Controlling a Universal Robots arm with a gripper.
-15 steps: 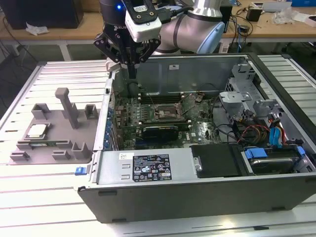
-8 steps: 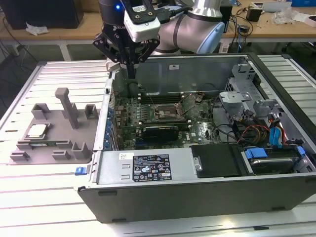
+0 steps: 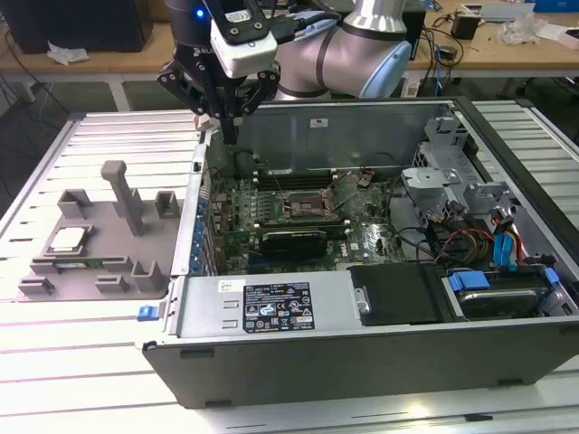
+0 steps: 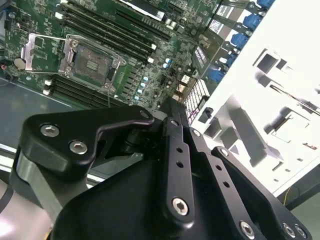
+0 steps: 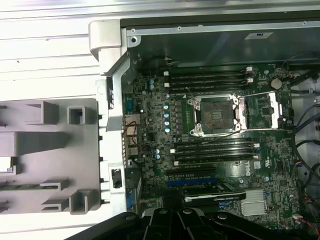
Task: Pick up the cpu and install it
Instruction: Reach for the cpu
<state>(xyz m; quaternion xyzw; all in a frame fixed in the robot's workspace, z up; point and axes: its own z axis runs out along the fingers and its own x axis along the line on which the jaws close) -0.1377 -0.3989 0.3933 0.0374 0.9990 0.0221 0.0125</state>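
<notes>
A big metal table (image 3: 63, 371) with long ridges holds everything. An open computer case (image 3: 380, 362) lies flat on it, so you can look right inside. The silver and blue robot arm (image 3: 366, 41) reaches in from behind the case's far wall.

A grey plastic holder (image 3: 113, 258) sits on the table outside the case. It is just beside the case wall on the exterior view's left. A green board (image 5: 150, 125) covers the floor of the case.

The black pincer (image 3: 230, 134) hangs above the case's far corner, on the exterior view's left, over the wall nearest the holder. Its two fingers are pressed together to a point, and nothing is between them.

The square socket (image 5: 216, 116) is on the green board, near the middle of the case. Its metal lid is swung open.

The cpu (image 3: 68, 240) is a little silvery square. It lies flat in the grey holder, outside the case and well apart from the pincer.
</notes>
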